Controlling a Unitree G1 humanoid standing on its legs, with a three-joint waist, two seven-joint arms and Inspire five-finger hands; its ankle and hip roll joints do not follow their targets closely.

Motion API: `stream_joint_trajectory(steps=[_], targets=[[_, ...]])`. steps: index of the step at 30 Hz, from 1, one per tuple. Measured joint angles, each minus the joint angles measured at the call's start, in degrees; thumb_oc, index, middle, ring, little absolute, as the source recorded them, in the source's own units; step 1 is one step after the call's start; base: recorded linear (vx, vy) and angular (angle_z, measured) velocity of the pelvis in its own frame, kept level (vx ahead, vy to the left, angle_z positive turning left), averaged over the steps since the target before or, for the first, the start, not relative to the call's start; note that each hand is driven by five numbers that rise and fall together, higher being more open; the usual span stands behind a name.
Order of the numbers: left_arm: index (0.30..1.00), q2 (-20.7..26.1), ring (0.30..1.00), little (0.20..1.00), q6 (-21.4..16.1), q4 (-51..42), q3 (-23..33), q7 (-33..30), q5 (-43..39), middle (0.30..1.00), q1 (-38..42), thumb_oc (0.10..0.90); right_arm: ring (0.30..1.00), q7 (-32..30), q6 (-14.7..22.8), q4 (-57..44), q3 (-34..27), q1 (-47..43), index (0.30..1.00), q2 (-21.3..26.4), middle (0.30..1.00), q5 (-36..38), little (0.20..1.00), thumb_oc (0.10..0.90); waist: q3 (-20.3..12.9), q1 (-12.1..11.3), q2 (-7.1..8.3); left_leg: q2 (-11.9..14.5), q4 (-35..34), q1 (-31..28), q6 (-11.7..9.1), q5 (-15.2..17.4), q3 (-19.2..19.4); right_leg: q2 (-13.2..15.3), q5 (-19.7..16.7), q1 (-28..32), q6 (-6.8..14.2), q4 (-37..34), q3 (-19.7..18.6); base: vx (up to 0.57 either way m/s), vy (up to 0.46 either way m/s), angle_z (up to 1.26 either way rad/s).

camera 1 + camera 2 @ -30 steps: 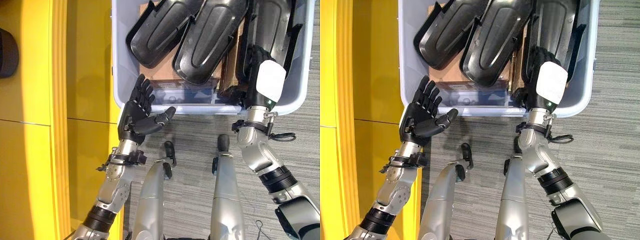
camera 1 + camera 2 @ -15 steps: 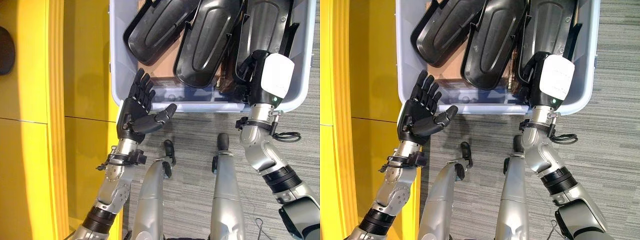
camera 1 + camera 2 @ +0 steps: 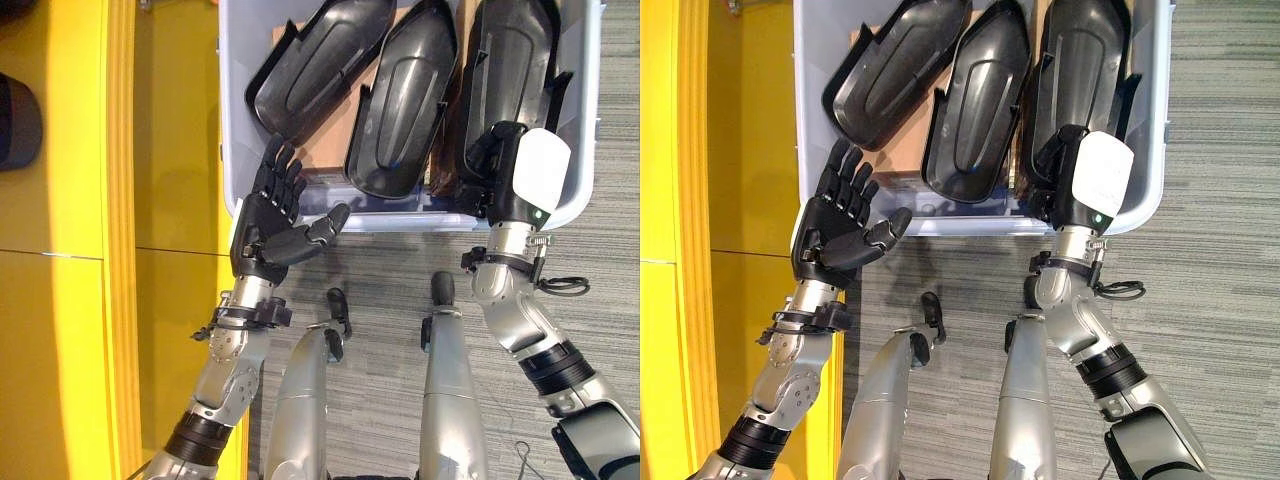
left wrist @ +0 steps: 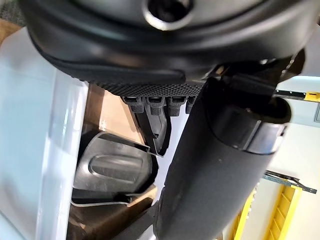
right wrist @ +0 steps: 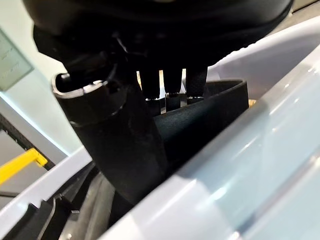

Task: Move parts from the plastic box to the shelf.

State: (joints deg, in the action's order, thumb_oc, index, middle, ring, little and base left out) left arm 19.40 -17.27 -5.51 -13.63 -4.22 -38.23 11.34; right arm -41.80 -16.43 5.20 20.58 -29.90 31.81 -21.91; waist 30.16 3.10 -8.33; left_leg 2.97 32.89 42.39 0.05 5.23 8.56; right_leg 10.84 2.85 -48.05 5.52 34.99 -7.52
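The left hand (image 3: pixel 268 228) hovers open at the box (image 3: pixel 229 120) rim's near corner; the right hand (image 3: pixel 505 172) seemingly grips the rightmost black part (image 3: pixel 512 60) inside.

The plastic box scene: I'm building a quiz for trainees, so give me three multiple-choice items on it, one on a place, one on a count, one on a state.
1. Where is the right hand?
A. Inside the plastic box, at the rightmost part
B. On the floor
C. On the yellow shelf

2. How many black parts lie in the box?
A. One
B. Three
C. Six

3. How is the left hand?
A. Clenched round a part
B. Open, palm facing inward, holding nothing
C. Pressed flat on the floor

Answers:
1. A: it reaches over the box's near wall onto that part.
2. B: the left part, middle part and rightmost part lie side by side.
3. B: its fingers are spread at the box's near left corner.
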Motion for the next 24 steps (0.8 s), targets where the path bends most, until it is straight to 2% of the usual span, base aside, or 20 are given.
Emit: stream_joint_trajectory(steps=[3, 5, 7, 12, 14, 18, 24], targets=[[1.0, -0.09, 1.0, 1.0, -0.87, 0.01, 0.14, 0.26, -1.82, 1.0, -0.82, 0.9, 0.3, 0.15, 3.11, -2.34, -0.49, 3.55, 0.3, -0.08, 0.3, 0.27, 0.3, 0.4, 0.0, 0.66, 0.0, -0.09, -3.34, -3.8, 0.22, -0.7, 1.25, 0.06, -1.37, 3.46, 0.18, -4.02, -0.47, -0.04, 0.048, -0.16], [1.0, -0.14, 1.0, 1.0, -1.45, 0.19, 0.74, 0.0, -1.94, 1.0, -0.83, 0.9, 0.3, 0.37, 7.3, -10.35, -0.59, 8.12, 0.3, -0.17, 0.3, 0.62, 0.3, 0.4, 0.0, 1.82, -0.01, -0.14, -6.7, -8.57, -0.17, -1.39, 2.22, 0.07, -2.6, 7.98, 0.96, -7.72, -0.72, -0.02, 0.075, -0.22], [1.0, -0.17, 1.0, 1.0, -1.59, 0.19, 0.92, 0.05, -1.93, 1.0, -0.9, 0.9, 0.3, 0.57, 8.48, -12.51, -0.63, 9.71, 0.3, -0.36, 0.3, 0.67, 0.3, 0.4, -0.01, 2.6, -0.01, -0.18, -8.72, -11.77, -0.25, -1.63, 2.46, 0.07, -2.8, 10.8, 1.28, -9.09, -0.65, 0.01, 0.09, -0.11], [1.0, -0.33, 1.0, 1.0, -3.41, 0.42, 3.28, 1.65, -4.33, 1.0, -3.18, 0.9, 0.3, 1.54, 13.85, -14.11, -1.44, 11.67, 0.3, 0.93, 0.3, 0.86, 0.3, 0.4, 0.01, 4.31, 0.02, -0.05, -20.85, -25.34, -1.05, -5.64, 3.72, 0.17, -4.37, 21.84, 1.32, -16.53, 0.0, 0.0, 0.029, -0.12], [1.0, -0.37, 1.0, 1.0, -4.65, 0.38, 4.39, 2.47, -4.44, 1.0, -2.74, 0.9, 0.3, 1.38, 15.81, -14.79, -3.1, 11.58, 0.3, 1.79, 0.3, 0.47, 0.3, 0.4, 0.0, 4.58, 0.03, 0.15, -25.16, -28.67, -1.61, -7.56, 3.57, -0.32, -4.47, 23.94, 1.12, -18.1, 0.53, -0.01, -0.044, 0.01], [1.0, -0.33, 1.0, 1.0, -5.25, 0.35, 5.17, 3.04, -6.53, 1.0, -2.07, 0.9, 0.3, -0.18, 16.34, -15.49, -5.98, 10.32, 0.3, 2.42, 0.3, -0.03, 0.3, 0.4, -0.03, 4.63, -0.03, 1.76, -29.3, -31.84, -2.79, -9.48, 2.91, -2.18, -4.83, 26.12, 0.25, -18.87, 2.15, 0.01, -0.034, 0.0], [1.0, -0.35, 1.0, 1.0, -5.22, 0.43, 4.47, 4.92, -6.48, 1.0, -2.23, 0.9, 0.3, -0.13, 16.33, -15.71, -7.02, 9.78, 0.3, 2.78, 0.3, 0.16, 0.3, 0.4, -0.12, 4.87, -0.16, 2.92, -30.48, -36.13, -3.21, -9.77, 2.13, -3.29, -2.85, 29.48, -0.97, -17.32, 3.25, 0.01, -0.024, 0.04]])
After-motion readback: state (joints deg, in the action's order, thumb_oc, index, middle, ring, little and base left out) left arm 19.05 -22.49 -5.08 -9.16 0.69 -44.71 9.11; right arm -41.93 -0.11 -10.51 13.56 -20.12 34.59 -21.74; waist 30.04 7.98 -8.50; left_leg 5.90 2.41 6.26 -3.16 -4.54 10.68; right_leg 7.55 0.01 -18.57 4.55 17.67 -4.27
